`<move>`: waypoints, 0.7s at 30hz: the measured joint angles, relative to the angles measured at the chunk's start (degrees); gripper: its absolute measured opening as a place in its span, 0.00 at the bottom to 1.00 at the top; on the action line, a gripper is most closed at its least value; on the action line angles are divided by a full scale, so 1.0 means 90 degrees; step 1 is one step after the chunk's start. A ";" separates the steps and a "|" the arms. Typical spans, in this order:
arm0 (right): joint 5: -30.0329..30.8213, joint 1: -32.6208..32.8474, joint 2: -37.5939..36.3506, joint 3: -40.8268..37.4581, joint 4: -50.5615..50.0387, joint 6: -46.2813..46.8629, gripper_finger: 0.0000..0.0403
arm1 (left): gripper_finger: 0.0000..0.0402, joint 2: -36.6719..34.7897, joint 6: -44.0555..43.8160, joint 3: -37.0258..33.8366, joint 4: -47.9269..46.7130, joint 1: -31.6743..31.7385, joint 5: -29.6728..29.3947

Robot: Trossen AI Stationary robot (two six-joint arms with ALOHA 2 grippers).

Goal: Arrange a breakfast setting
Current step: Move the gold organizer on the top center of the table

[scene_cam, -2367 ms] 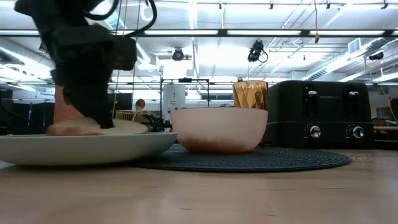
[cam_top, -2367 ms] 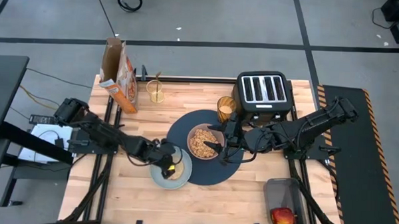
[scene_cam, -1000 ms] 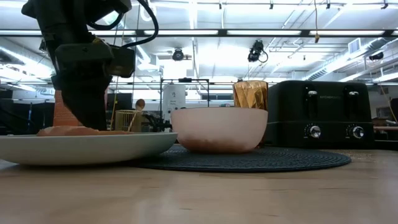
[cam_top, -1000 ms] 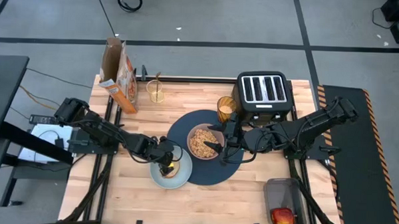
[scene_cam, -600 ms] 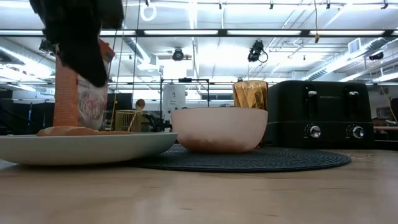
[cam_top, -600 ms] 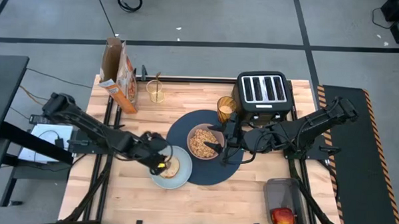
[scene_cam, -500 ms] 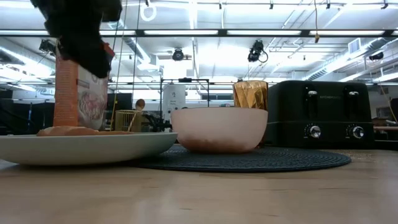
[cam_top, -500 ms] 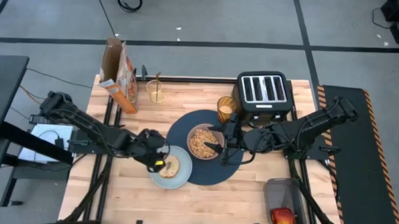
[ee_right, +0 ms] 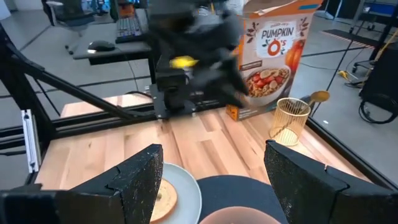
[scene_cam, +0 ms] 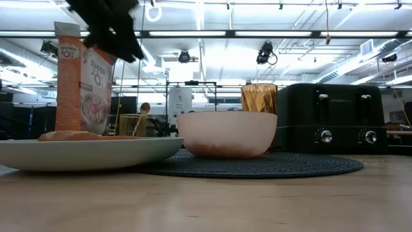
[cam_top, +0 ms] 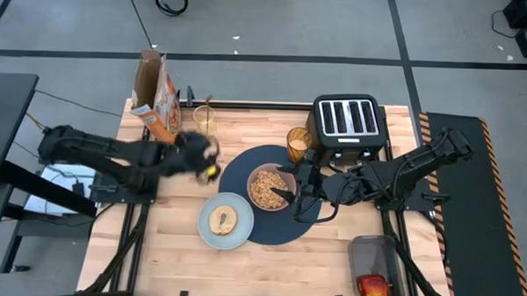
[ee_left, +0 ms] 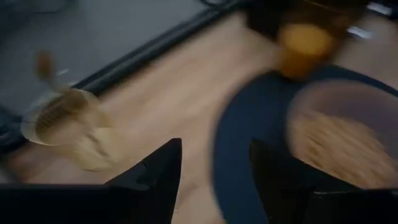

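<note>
- Now that the left gripper point(cam_top: 203, 155) has lifted off the pale-blue plate point(cam_top: 205, 231) and swung up toward 11 o'clock from it, the bagel point(cam_top: 223, 220) lies alone on the plate, released.
- Its fingers point(ee_left: 163, 167) stand apart with nothing between them in the left wrist view; a moment earlier they hung right over the bagel.
- It now hovers between the cereal box point(cam_top: 156, 99) and the dark-blue mat point(cam_top: 243, 169), with the small gold wire holder with the gold spoon point(ee_right: 318, 96) just beyond at 12 o'clock.
- I judge the bagel step done; the holder and spoon look like the likely next targets.
- The right gripper point(cam_top: 299, 199) waits at 3 o'clock of the pink bowl point(cam_top: 268, 189), its jaws spread and empty in its wrist view; it has not moved.
- The bowl, filled with cereal, sits on the mat, the amber tumbler point(cam_top: 298, 142) at the mat's 1 o'clock edge beside the toaster point(cam_top: 347, 118).
- The red apple point(cam_top: 372, 285) lies well apart in a tray at the table's 5 o'clock corner, not yet brought over.
</note>
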 joint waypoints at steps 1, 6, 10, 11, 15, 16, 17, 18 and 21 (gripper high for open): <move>-0.0002 0.0000 0.0000 0.0000 0.0018 0.0000 0.70 | 0.48 -0.0005 0.0162 0.0002 0.0063 0.0394 0.0069; -0.0034 -0.0002 0.0000 0.0000 -0.0064 0.0001 0.70 | 0.56 0.0189 0.0826 0.0001 0.0349 0.2315 0.1028; -0.0204 -0.0002 0.0000 0.0000 -0.0191 -0.0005 0.70 | 0.64 0.0421 0.1011 0.0010 0.0815 0.3559 0.1506; -0.0230 -0.0005 0.0000 0.0000 -0.0197 -0.0036 0.70 | 0.65 0.0504 0.1057 0.0002 0.0806 0.3831 0.1597; -0.0294 -0.0041 0.0000 0.0000 -0.0311 -0.0151 0.70 | 0.65 0.1016 0.1210 0.0000 0.1173 0.4647 0.1718; -0.0294 -0.0054 0.0000 0.0000 -0.0327 -0.0163 0.70 | 0.64 0.1166 0.1298 -0.0002 0.1295 0.4785 0.1743; -0.0295 -0.0071 0.0000 0.0000 -0.0353 -0.0189 0.70 | 0.64 0.1318 0.1336 -0.0002 0.1467 0.4889 0.1762; -0.0304 -0.0086 0.0000 0.0000 -0.0374 -0.0205 0.70 | 0.63 0.1484 0.1362 -0.0002 0.1650 0.4981 0.1871; -0.0340 -0.0127 0.0000 0.0000 -0.0473 -0.0258 0.70 | 0.62 0.1847 0.1402 -0.0002 0.1930 0.5146 0.2309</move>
